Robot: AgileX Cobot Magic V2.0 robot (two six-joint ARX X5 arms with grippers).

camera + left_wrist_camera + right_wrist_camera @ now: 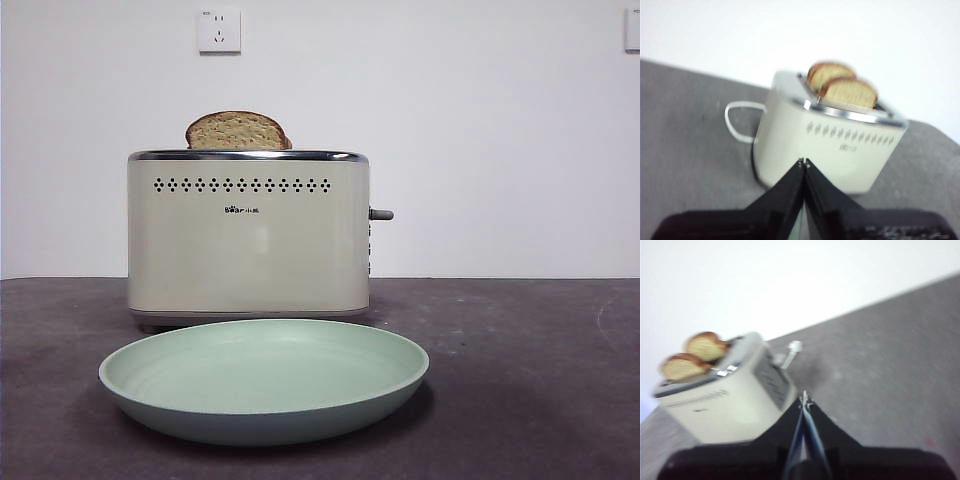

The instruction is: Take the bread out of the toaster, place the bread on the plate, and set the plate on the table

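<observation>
Bread point(237, 131) upright in toaster point(248, 235) slot; plate point(264, 379) bare at 6 o'clock on tabletop point(520, 380). Left claw point(803, 163) and right claw point(804, 400) pinched shut, empty. Nothing done yet.

A white wall socket point(219, 30) sits high on the pale wall point(480, 130); a second slice point(827, 75) stands behind.

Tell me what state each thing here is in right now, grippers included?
Bread: upright in the toaster, domed top sticking out.
Second slice: also upright in the toaster's other slot.
Toaster: standing on the table, both slots filled.
Plate: flat on the table in front of the toaster, nothing on it.
Left gripper: shut, holding nothing, short of the toaster.
Right gripper: shut, holding nothing, off the toaster's lever end.
</observation>
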